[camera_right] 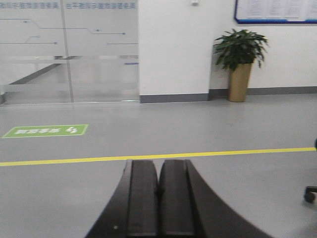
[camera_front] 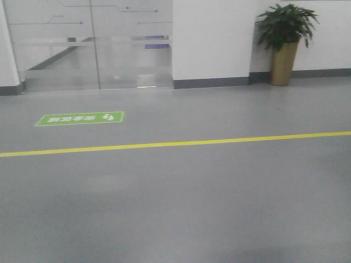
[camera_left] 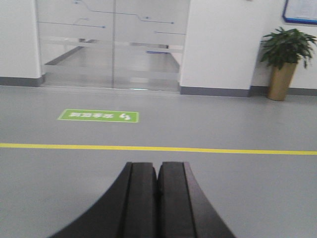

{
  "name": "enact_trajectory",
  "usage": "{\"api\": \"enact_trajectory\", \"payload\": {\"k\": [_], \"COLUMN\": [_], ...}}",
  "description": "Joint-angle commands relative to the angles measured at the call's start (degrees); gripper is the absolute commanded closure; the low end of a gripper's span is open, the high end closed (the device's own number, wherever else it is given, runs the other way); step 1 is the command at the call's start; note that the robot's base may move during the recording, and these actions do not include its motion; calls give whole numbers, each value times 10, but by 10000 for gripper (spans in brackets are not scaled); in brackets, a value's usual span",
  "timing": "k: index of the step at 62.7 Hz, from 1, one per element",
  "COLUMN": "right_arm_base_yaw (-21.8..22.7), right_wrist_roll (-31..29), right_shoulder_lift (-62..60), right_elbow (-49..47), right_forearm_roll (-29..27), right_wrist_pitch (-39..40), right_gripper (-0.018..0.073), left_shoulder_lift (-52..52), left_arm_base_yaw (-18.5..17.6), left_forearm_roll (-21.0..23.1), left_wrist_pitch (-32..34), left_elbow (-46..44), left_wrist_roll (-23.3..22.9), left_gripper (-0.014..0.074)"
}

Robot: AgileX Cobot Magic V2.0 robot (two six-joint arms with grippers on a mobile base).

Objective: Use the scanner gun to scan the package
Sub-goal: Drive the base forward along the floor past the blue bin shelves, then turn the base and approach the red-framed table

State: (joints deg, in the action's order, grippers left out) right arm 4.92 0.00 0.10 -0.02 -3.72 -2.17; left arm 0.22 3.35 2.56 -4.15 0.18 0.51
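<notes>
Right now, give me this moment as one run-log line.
left gripper: shut, empty | right gripper: shut, empty | package: not in view | scanner gun: not in view | ahead: yellow floor line

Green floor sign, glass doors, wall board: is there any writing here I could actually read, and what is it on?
Green floor sign: white characters and a small white symbol, seen upside down, too blurred to read.
Glass doors: a row of characters along the top, too blurred to read.
Blue-framed notice board: printed sheets, too small to read.
No other text shows, so none can be quoted.
</notes>
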Motion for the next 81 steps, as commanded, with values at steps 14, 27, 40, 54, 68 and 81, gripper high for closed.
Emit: {"api": "enact_trajectory", "payload": {"k": [14, 27, 40, 54, 68, 81], "right_arm_base_yaw": [0, 0, 0, 0, 0, 0], "right_wrist_roll": [0, 0, 0, 0, 0, 0], "right_shoulder_lift": [-1, -1, -1, -1, -1, -1], "right_elbow": [0, 0, 0, 0, 0, 0], "right_forearm_roll": [-1, -1, -1, -1, -1, -1], "right_wrist_pitch": [11, 11, 11, 11, 11, 11], "right_gripper": [727, 727, 727, 727, 727, 727], "left_shoulder_lift": [-2, -2, -2, -2, -2, -2], "left_arm_base_yaw": [-1, -1, -1, -1, -1, -1], "left_forearm_roll": [-1, -1, -1, -1, -1, -1], "left_wrist_pitch": [9, 9, 9, 9, 9, 9], "left_elbow": [-2, -2, -2, -2, -2, -2], "left_wrist_roll": [-1, -1, -1, -1, -1, -1], "left_gripper": [691, 691, 691, 691, 691, 691]}}
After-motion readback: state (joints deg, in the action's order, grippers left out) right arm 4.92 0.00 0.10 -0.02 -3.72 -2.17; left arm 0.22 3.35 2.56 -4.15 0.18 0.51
